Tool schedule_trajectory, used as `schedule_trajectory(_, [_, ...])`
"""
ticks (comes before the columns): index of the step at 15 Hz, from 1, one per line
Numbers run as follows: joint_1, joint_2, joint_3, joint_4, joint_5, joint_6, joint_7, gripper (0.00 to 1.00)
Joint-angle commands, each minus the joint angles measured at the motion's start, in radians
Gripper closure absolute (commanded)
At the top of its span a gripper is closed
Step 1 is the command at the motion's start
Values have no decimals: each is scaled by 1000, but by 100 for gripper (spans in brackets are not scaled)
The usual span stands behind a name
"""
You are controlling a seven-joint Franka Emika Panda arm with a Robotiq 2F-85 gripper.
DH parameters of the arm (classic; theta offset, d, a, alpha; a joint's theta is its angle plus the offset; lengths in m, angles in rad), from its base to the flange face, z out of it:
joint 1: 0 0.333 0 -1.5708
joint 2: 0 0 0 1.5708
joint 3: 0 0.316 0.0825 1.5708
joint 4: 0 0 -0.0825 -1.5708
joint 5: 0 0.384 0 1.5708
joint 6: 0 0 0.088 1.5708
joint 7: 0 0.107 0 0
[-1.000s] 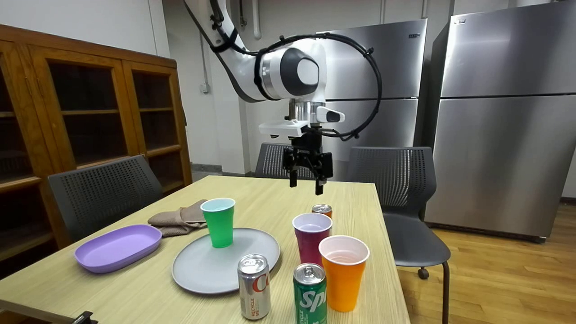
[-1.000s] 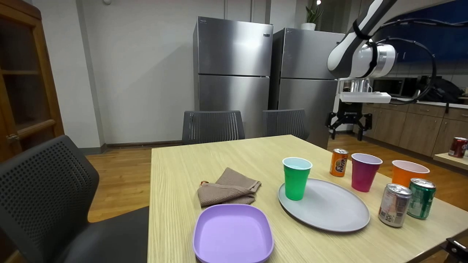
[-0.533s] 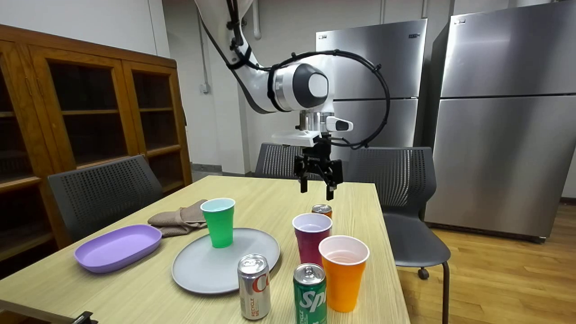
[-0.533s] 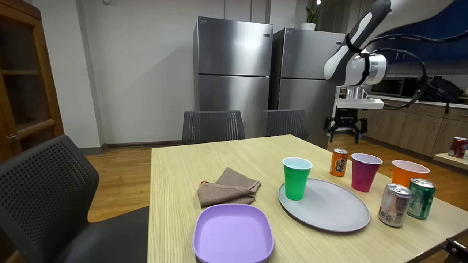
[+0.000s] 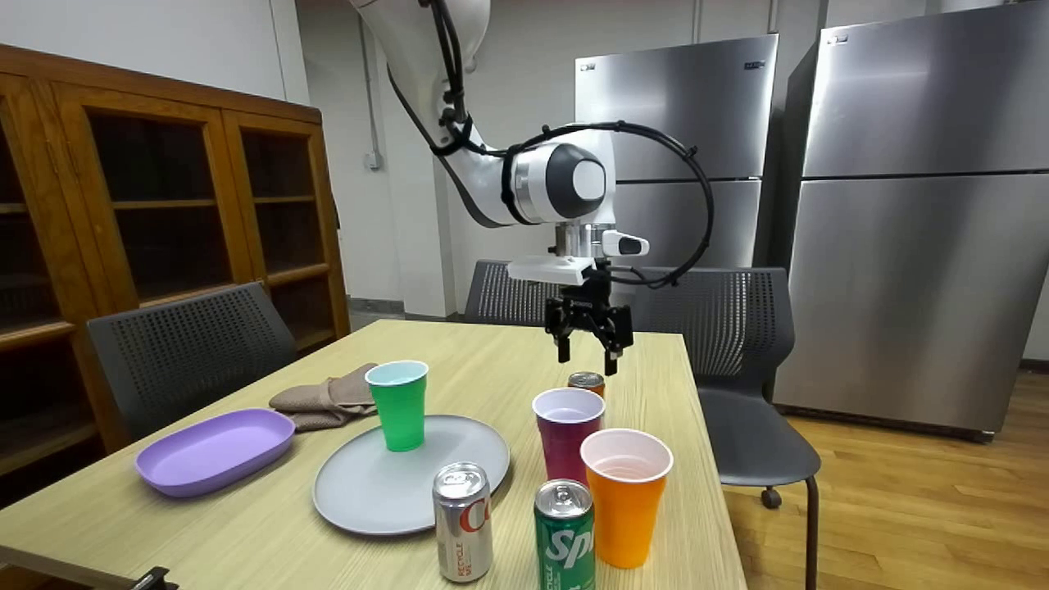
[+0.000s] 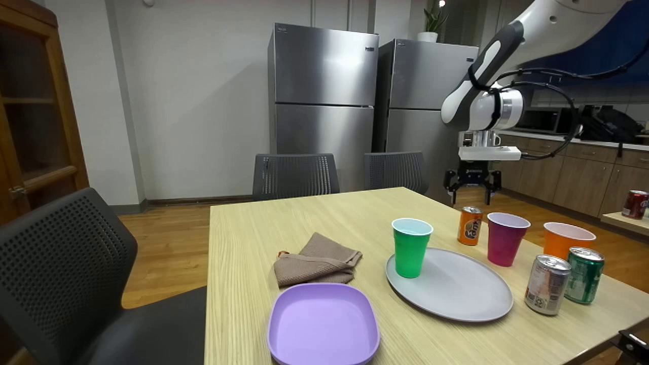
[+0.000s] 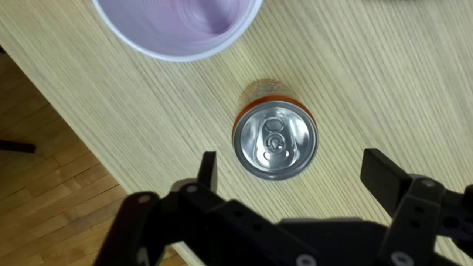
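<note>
— How is the gripper (image 6: 471, 196)?
— It is released: spread wide, holding nothing.
— And the orange can (image 6: 470, 226)?
— It stands on the table (image 6: 253, 233), below the gripper; in an exterior view, left of the purple cup (image 6: 507, 242) and slightly farther.

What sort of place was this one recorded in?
Probably a shared kitchen or break room: two tall metallic refrigerators, a microwave above wooden cabinets, and office-style chairs around a table suggest it.
</note>
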Motion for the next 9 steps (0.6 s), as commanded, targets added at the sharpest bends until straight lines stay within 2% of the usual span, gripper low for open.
schedule_trajectory(1, [-18,53,10,78,-8,-51,8,0])
schedule_trajectory(9, [-22,104,10,121,-10,-89,9,0])
